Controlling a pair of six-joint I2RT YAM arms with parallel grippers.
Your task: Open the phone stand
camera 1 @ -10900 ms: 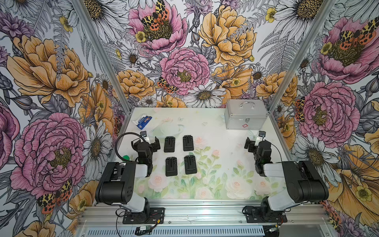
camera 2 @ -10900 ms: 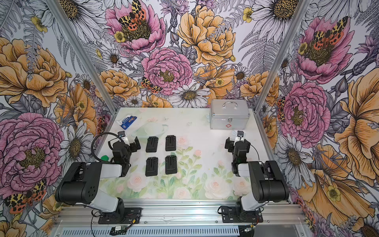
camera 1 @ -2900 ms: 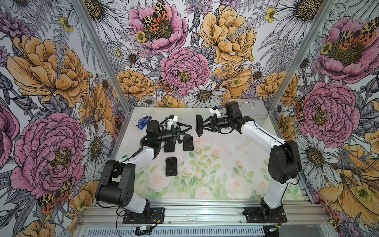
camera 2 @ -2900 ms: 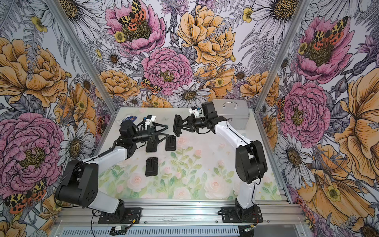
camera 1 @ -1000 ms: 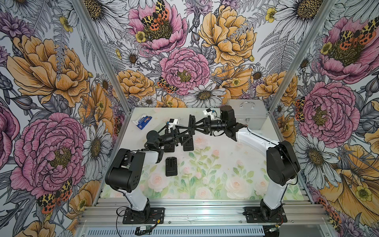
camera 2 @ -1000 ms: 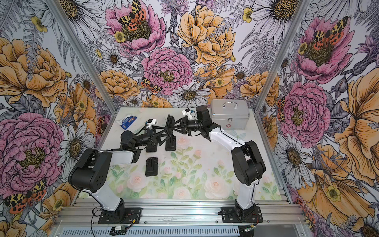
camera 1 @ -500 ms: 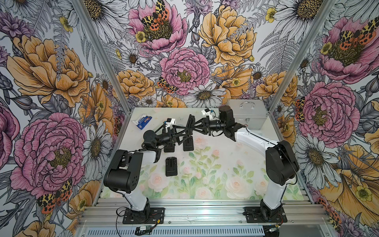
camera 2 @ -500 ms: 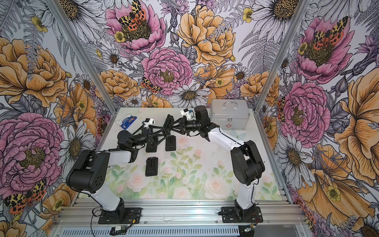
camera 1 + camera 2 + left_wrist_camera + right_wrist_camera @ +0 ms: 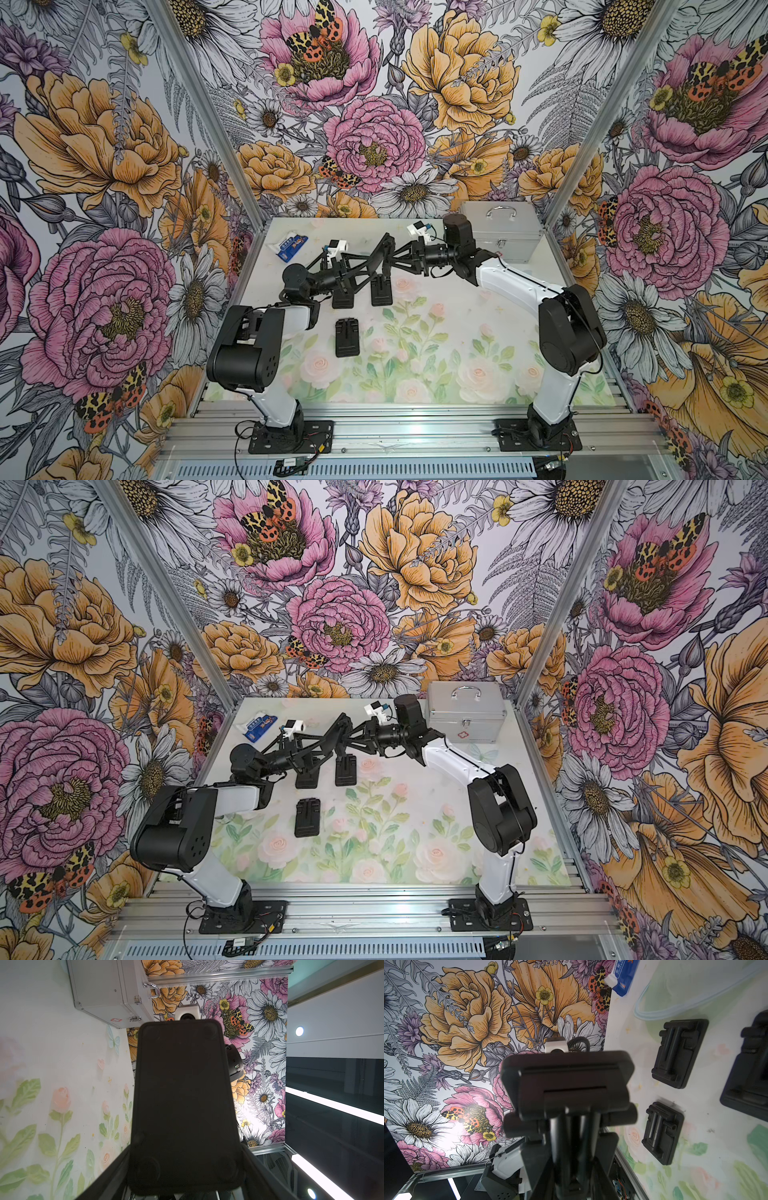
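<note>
phone stand (image 9: 385, 250) aloft | left pincer (image 9: 369, 261), right pincer (image 9: 400, 258) gripping | outstretched, face-to-face

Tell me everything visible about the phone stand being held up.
The black plastic phone stand is held in the air above the floral table. Matte, rounded rectangle: one face flat with round corner pads, the other slotted with a centre bar. The left gripper clamps its sides; the right gripper grips the bar.
</note>
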